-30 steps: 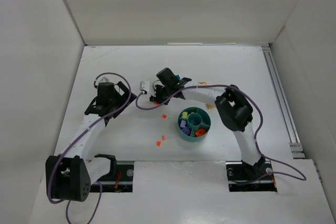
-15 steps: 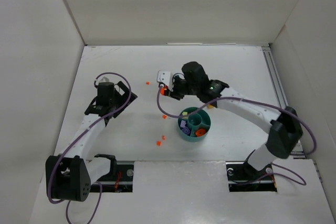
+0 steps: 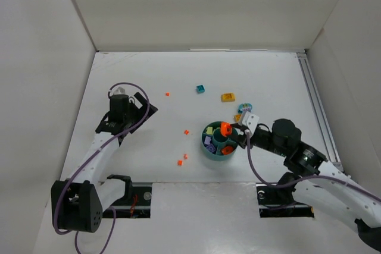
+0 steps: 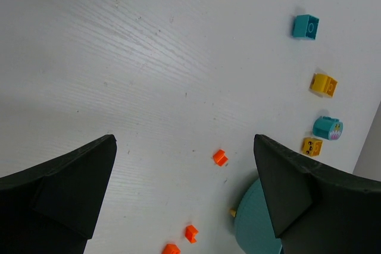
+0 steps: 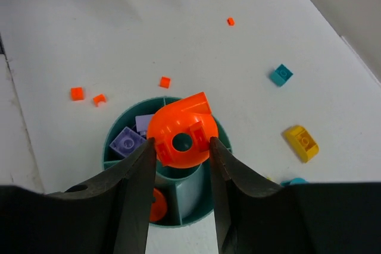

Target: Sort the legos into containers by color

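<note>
The right gripper (image 5: 181,147) is clamped on one round orange lego (image 5: 180,131) and holds it high above the teal dish (image 3: 208,152), over the side of the dish far from the robot. The dish sits on the white table (image 3: 143,69), in front of the right arm. Inside the dish there are two purple legos (image 5: 125,142) in one wedge, one orange lego (image 5: 156,204) in another wedge, and one pale yellow-green bit (image 3: 209,130) in a third. Eight loose legos lie on the table. Four of them are tiny orange bits: one far out (image 3: 166,94), one just beside the dish on its left (image 3: 186,131), and two close together (image 3: 183,159) nearer the robot. One teal brick (image 3: 200,89) and one yellow brick (image 3: 228,97) lie past the dish, near each other. One round teal piece (image 4: 328,128) and one small yellow piece (image 4: 311,146) lie close together, between the yellow brick and the dish. The left gripper (image 4: 183,147) is over the left part of the table, well apart from the dish. Its two fingers (image 4: 65,182) are wide apart and there is nothing between them.
</note>
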Robot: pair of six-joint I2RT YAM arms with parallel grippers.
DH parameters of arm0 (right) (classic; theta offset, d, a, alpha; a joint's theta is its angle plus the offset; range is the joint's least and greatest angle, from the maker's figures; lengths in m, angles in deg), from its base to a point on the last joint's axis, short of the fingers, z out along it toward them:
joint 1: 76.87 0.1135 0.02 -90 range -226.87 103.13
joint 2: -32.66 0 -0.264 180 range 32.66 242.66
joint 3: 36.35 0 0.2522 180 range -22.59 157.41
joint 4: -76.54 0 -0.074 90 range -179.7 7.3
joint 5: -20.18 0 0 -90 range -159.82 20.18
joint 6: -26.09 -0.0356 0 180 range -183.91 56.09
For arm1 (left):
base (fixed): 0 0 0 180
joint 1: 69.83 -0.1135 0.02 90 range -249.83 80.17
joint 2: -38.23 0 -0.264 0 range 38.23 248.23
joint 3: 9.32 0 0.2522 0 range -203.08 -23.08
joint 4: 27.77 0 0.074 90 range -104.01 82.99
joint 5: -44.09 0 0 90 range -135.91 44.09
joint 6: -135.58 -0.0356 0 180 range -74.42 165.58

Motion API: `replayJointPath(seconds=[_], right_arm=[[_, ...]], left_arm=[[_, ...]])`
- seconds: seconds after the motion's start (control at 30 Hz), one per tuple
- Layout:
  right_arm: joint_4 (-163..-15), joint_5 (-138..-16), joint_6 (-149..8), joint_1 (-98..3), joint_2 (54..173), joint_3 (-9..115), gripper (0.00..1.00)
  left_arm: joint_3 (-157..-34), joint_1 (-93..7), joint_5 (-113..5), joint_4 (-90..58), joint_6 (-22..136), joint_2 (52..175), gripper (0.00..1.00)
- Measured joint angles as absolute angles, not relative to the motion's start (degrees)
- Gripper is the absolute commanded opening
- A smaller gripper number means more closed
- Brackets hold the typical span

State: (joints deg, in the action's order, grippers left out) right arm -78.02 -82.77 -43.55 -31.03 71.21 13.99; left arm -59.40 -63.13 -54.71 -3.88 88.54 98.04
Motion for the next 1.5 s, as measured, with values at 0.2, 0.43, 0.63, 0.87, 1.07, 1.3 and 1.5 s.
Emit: replayJointPath(seconds=[0.2,0.43,0.63,0.87,1.07,1.3,1.5], right_arm=[[-77.38,-82.26,-48.29,-31.03,65.15,7.34,0.39],[-79.05,-82.2,-50.56,-31.03,65.26,-0.26,0.4],[-83.33,-82.0,-52.47,-31.03,62.42,-6.06,0.43],[-85.6,-81.61,-53.8,-31.03,58.14,-8.7,0.62],[-86.74,-81.65,-54.28,-31.03,58.99,-8.92,0.73],[-84.16,-79.93,-54.41,-31.03,62.57,-5.47,0.88],[-77.06,-73.24,-53.62,-31.03,66.59,8.7,1.0]], left_arm=[[-59.4,-62.65,-54.82,-3.97,88.45,95.79,0.99],[-59.4,-62.43,-53.6,-3.86,88.45,94.91,0.99],[-59.4,-62.43,-52.81,-3.29,88.45,94.82,0.99],[-59.4,-62.43,-51.87,-2.83,88.45,94.82,0.99],[-59.4,-61.99,-51.21,-2.48,88.45,94.82,0.99],[-59.4,-61.12,-50.91,-2.31,88.23,94.82,0.99],[-60.29,-60.44,-51.26,-3.01,87.97,99.92,0.96]])
